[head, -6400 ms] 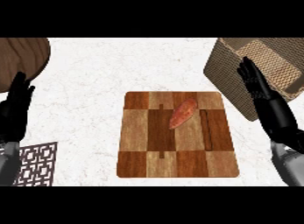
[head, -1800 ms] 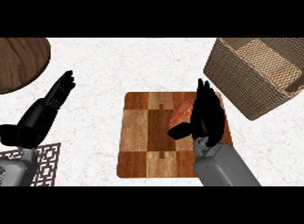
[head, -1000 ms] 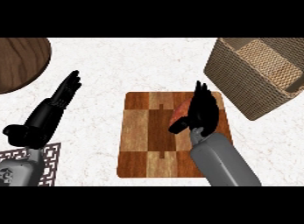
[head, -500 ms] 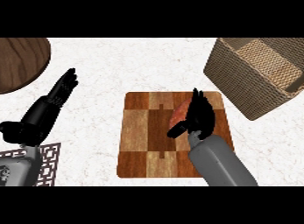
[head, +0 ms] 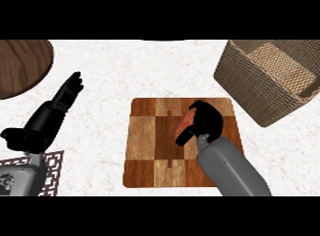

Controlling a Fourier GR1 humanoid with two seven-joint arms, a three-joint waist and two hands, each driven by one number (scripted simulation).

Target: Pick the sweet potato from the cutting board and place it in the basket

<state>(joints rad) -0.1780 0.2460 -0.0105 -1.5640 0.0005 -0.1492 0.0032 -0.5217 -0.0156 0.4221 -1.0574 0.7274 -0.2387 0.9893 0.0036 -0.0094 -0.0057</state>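
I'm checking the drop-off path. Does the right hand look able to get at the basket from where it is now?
Probably yes. The right hand, curled on the sweet potato over the cutting board, has bare counter between it and the basket, whose open top faces up.

Round wooden plate (head: pixel 12 64) at the white counter's (head: pixel 121 64) upper left (partly cut off), lattice mat (head: pixel 54 174) lower left

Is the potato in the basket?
No, the potato lies on the board, with the right hand curled over it.
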